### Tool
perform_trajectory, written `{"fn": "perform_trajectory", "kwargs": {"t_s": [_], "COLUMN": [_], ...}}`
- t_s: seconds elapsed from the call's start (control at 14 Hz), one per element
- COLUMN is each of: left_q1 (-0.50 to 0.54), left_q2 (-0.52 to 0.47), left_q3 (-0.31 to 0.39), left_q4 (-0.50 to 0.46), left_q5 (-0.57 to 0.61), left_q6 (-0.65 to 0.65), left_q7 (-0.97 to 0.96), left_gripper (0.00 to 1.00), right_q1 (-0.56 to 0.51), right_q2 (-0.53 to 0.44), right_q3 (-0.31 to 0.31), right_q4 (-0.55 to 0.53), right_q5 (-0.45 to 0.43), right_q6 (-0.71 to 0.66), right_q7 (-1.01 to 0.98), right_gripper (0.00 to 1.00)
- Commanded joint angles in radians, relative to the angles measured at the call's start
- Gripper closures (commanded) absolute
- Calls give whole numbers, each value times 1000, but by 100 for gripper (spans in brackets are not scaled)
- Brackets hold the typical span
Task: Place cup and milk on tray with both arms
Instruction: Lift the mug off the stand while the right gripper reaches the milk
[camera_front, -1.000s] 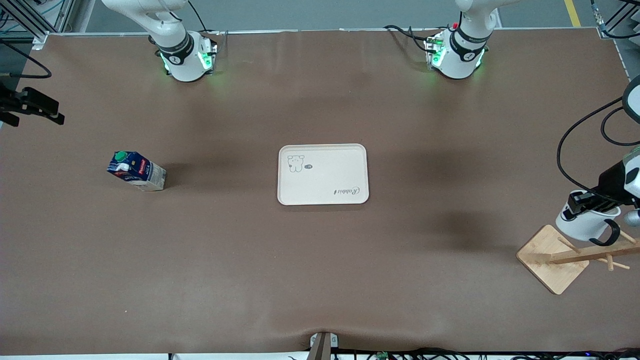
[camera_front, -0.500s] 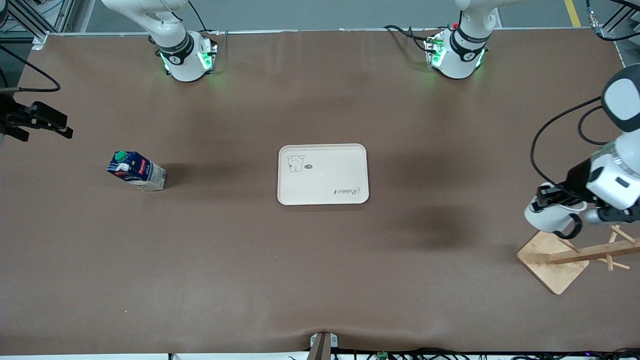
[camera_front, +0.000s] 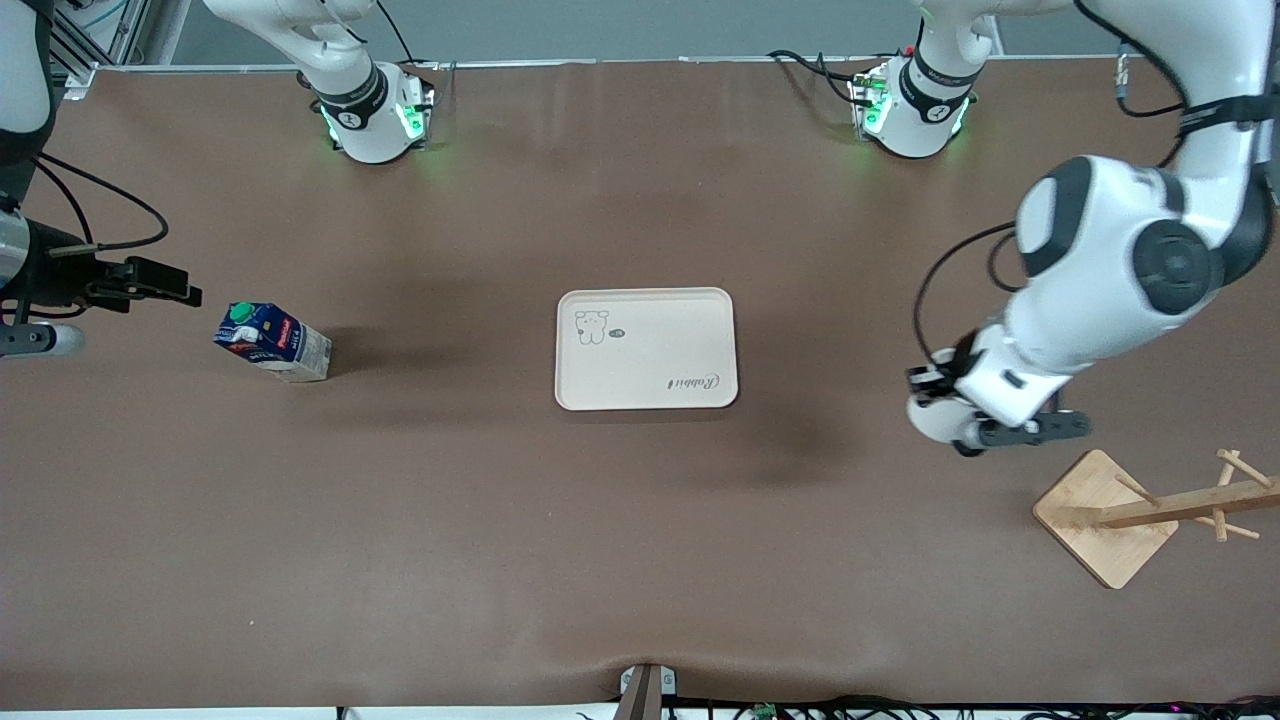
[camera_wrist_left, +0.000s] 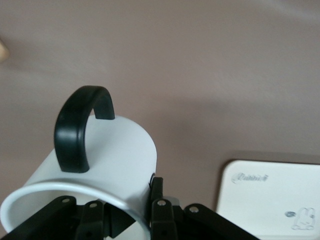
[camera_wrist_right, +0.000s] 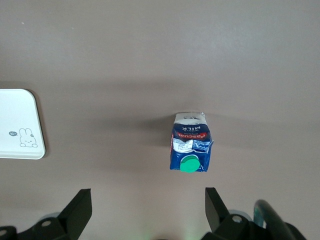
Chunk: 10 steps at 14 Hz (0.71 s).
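Note:
The white cup with its black handle hangs over bare table between the wooden stand and the cream tray. My left gripper is shut on the cup's rim, one finger inside and one outside. The cup's face side is hidden. The dark-blue milk with a green cap stands toward the right arm's end of the table. My right gripper hovers open beside it, away from the tray. In the right wrist view the milk lies ahead of the open gripper, apart from both fingers.
A wooden mug stand with a square base sits near the left arm's end of the table, nearer the front camera than the cup. The tray's corner shows in both wrist views. Brown tabletop surrounds the tray.
My left arm has carried the cup off the wooden stand toward the tray. My right gripper has moved in from the table's edge toward the milk, still open.

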Motion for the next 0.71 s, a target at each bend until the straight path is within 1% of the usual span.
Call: {"fn": "perform_trajectory", "kwargs": {"t_s": [0.0, 0.14, 0.29, 0.36, 0.5, 0.64], "left_q1": [-85, -134, -186, -213, -292, -336], "left_q2": [54, 87, 114, 125, 162, 199], "left_q3": [4, 3, 3, 3, 4, 6], "left_q4": [28, 29, 29, 28, 31, 35], "left_q5": [24, 22, 16, 21, 18, 22], "left_q6": [-26, -38, -40, -44, -46, -46], "left_q7": [-91, -192, -290, -301, -318, -416], "left_gripper": [100, 100, 100, 100, 100, 100], "right_q1": [-69, -89, -98, -100, -95, -98], "right_q2": [60, 96, 125, 126, 133, 161], "right_q3": [4, 1, 1, 3, 4, 6], "right_q4": [1, 1, 4, 11, 12, -5], "right_q5": [31, 27, 19, 30, 19, 60], "right_q6": [-38, -45, -49, -65, -81, -81], "right_q7": [1, 13, 118, 157, 182, 183], "right_gripper": [0, 0, 0, 0, 0, 0]}}
